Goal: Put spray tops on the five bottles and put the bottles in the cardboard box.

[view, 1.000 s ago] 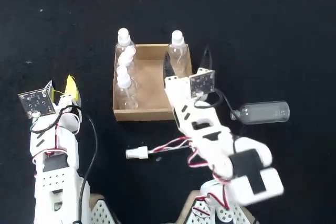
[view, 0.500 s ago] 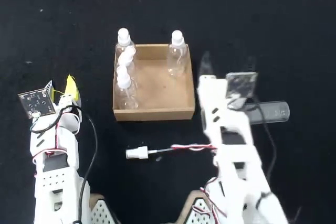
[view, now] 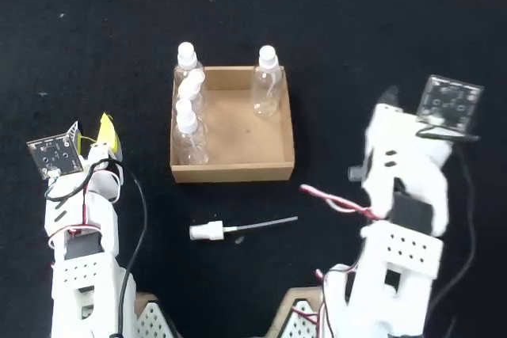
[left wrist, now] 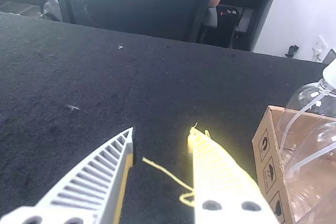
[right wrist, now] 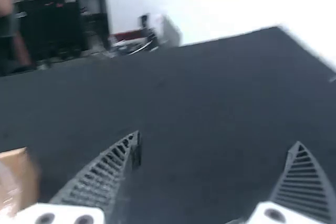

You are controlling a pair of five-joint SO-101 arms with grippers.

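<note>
Matt black cloth table, plain brown cardboard box, clear glossy plastic bottles, white plastic spray top

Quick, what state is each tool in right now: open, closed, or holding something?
Left tool: mostly closed, holding nothing.
Right tool: open wide, holding nothing.

A black cloth-covered bench fills the scene, with a dark office chair beyond its far edge and a white wall behind.
</note>
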